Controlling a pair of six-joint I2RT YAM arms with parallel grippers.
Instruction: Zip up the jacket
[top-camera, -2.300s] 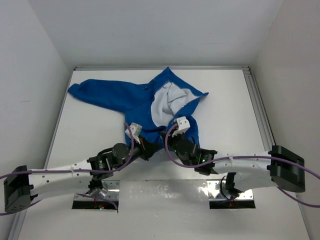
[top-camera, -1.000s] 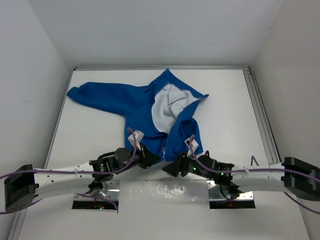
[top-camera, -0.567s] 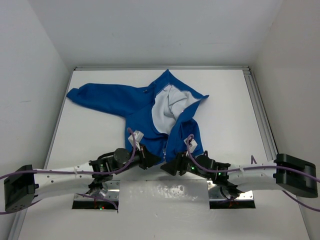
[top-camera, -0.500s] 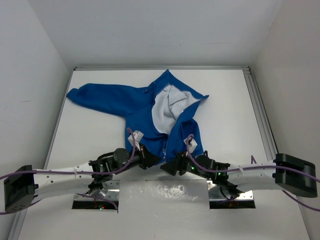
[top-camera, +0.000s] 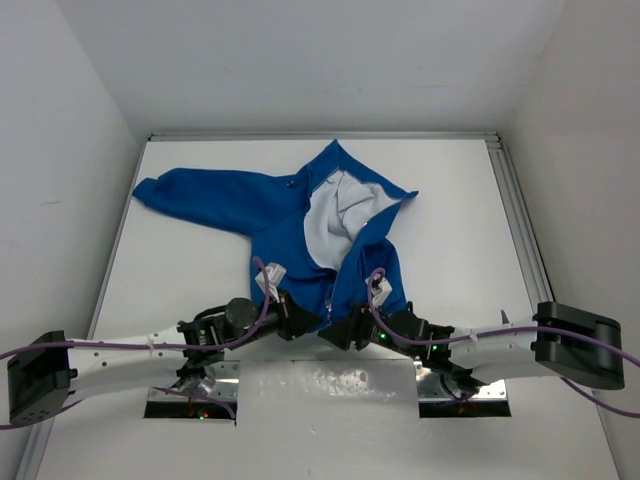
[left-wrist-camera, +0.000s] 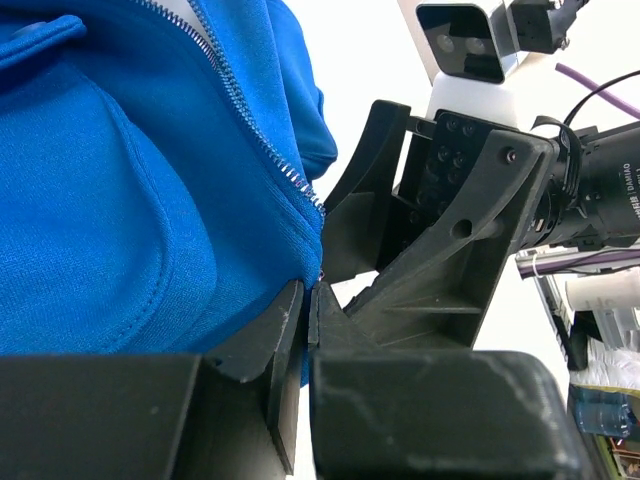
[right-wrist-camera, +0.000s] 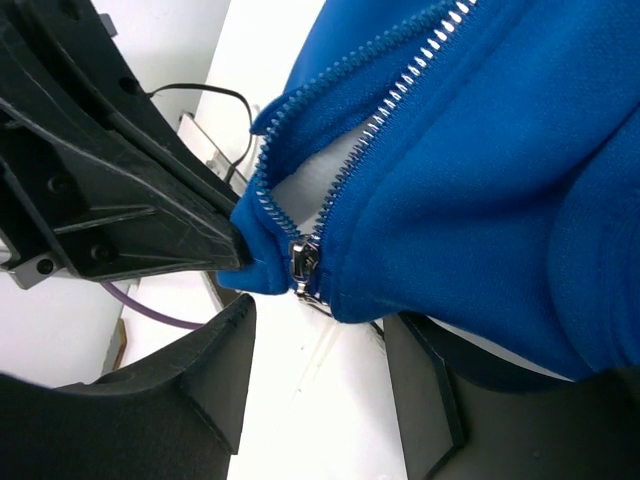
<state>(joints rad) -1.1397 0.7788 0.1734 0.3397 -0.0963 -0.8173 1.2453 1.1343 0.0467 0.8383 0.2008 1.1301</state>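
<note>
The blue jacket (top-camera: 290, 215) lies spread on the white table, grey-white lining showing at its open front. My left gripper (top-camera: 305, 318) is shut on the bottom hem corner of the jacket (left-wrist-camera: 130, 200), beside the left row of zipper teeth (left-wrist-camera: 250, 120). My right gripper (top-camera: 333, 337) sits right next to it at the hem, open. In the right wrist view the metal zipper slider (right-wrist-camera: 303, 268) hangs at the base of the two zipper rows, just ahead of the gap between my open right fingers (right-wrist-camera: 200, 370). Nothing is between them.
One sleeve (top-camera: 170, 190) stretches to the table's far left. An aluminium rail (top-camera: 520, 220) runs along the right side, and white walls close in on three sides. Purple cables trail from both arms near the front edge.
The right gripper came down off the jacket front to the hem, then crept left toward the left gripper. Its jaws opened. The left gripper kept its hold.
</note>
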